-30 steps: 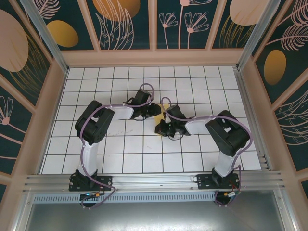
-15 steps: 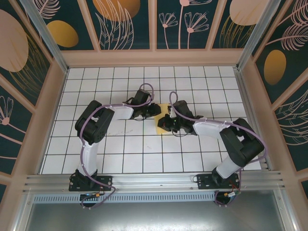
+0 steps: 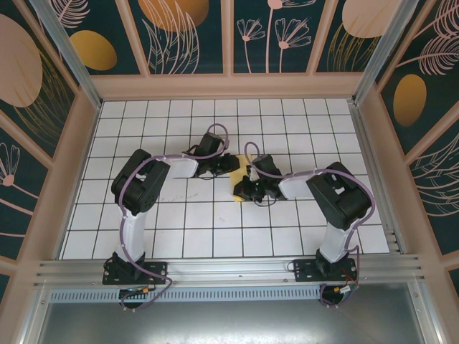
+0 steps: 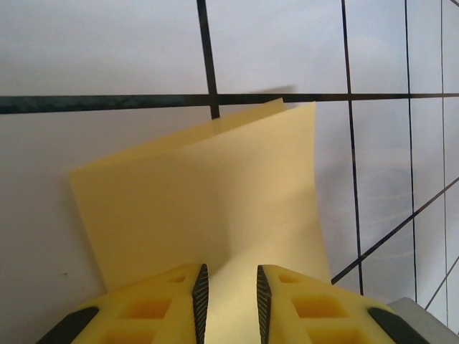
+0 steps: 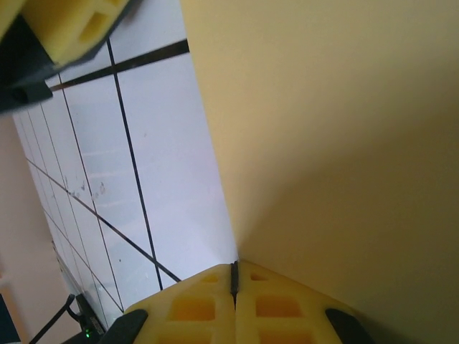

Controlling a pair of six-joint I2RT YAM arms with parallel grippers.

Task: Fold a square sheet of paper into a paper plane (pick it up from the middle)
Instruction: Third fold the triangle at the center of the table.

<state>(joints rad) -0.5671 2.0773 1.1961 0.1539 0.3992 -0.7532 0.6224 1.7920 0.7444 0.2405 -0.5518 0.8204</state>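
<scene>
The white gridded surface (image 3: 179,215) carries the square sheet of paper (image 4: 215,201) near its middle, where my two arms meet over it from either side. The sheet is already doubled. In my left wrist view two layers fan apart at the far corner, and its long edges run across in front of me.

My left gripper (image 4: 229,271) sits at the sheet's near edge, jaws a little apart, with yellow paper showing through the gap. My right gripper (image 5: 233,266) is closed. The sheet's edge runs straight into the seam of its fingertips, so it seems to pinch the paper there rather than merely press it.

The next fold turns on this: the sheet spreads ahead and to the right of my right fingertips, with the left gripper opposite.

Compared with half a second ago, my right elbow has drawn back in and less yellow shows from above. The left arm has not moved.
</scene>
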